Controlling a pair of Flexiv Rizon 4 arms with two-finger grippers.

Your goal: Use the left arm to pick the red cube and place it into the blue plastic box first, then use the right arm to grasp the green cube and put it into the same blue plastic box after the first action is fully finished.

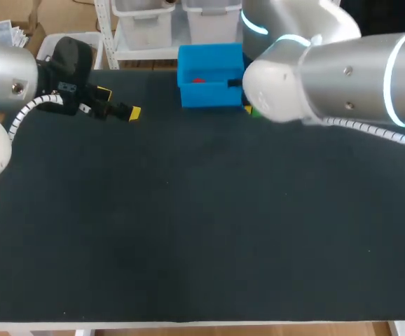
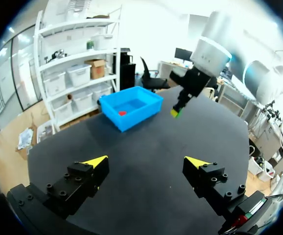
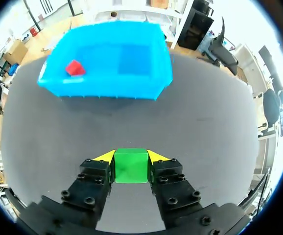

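A: Where's the red cube [image 3: 74, 67]?
B: Already in the blue plastic box [image 3: 107, 89]. The left jaws are wide open, holding nothing.
A: And the green cube [image 3: 130, 165]?
B: Squeezed between the right jaws, not in the box yet. The box sits near, ahead of them at about eleven o'clock — I think the right arm [image 1: 342, 77] only has to go forward.

Head view, right claw [image 3: 131, 156] hidden behind right arm [image 1: 342, 70], green cube [image 3: 130, 165] a mere sliver
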